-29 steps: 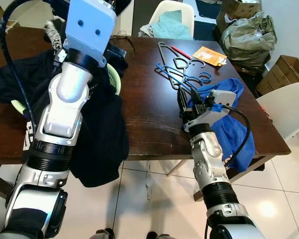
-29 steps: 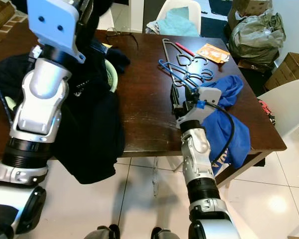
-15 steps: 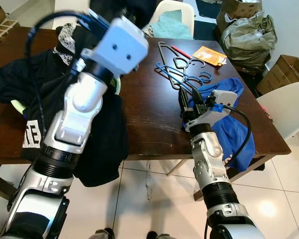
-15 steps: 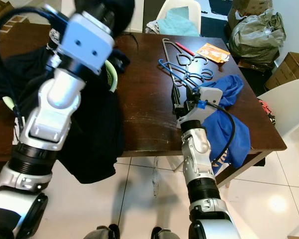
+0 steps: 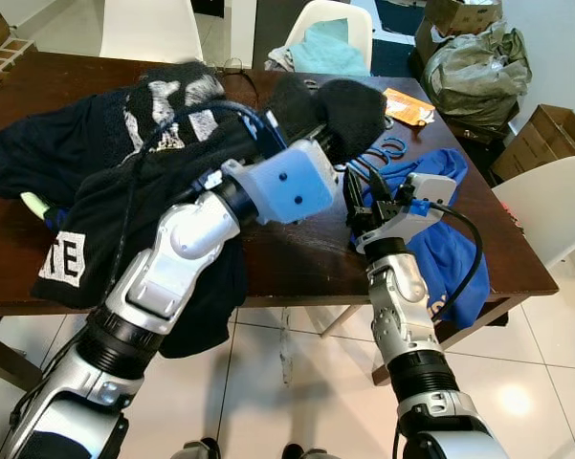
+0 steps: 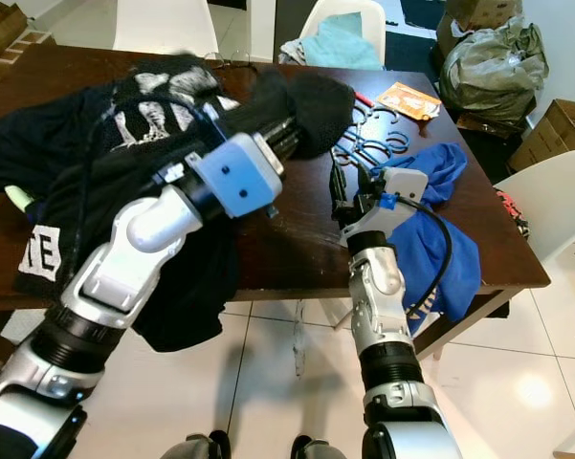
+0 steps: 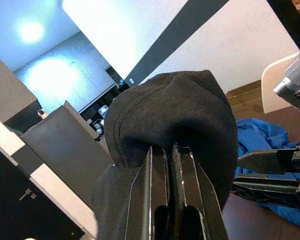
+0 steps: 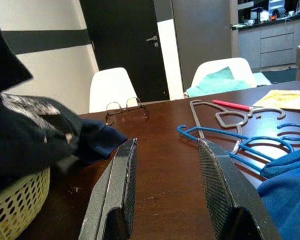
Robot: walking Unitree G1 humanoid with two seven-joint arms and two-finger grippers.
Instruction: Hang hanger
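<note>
I'm driving the G1 at the dark brown wooden table [image 5: 287,220] right now. My left gripper [image 7: 170,150] is reaching across the middle of the frame, and its two black fingers are pressed together on a fold of the black fabric garment [image 5: 340,110], which is bunching up over the fingertips and trailing back across the table's left half. It's hanging over part of the hanger pile, so I'm only seeing bits of that from the head views.

The things I actually care about, the pile of thin blue and grey wire hangers [image 8: 229,132], are lying flat on the table in the upper right of centre, just beside the crumpled blue cloth [image 5: 450,239] that's draping off the near edge. A red pen [image 8: 232,104] is sitting at the far end of the pile, near the orange paper packet [image 5: 405,105].

My right gripper [image 8: 167,175] is hovering low over the table at centre right, fingers spread wide with nothing between them, pointing along the tabletop at the hangers.

Handling-wise, I'm guessing these hangers are light, stiff and slick, and they look tangled hook-into-hook, so pulling one will probably drag the rest. I'd go for the straight bar or the neck below the hook of the nearest blue one, where it's lying clear of the others. The garment is soft and floppy, no worries there, it's just blocking my view.
</note>
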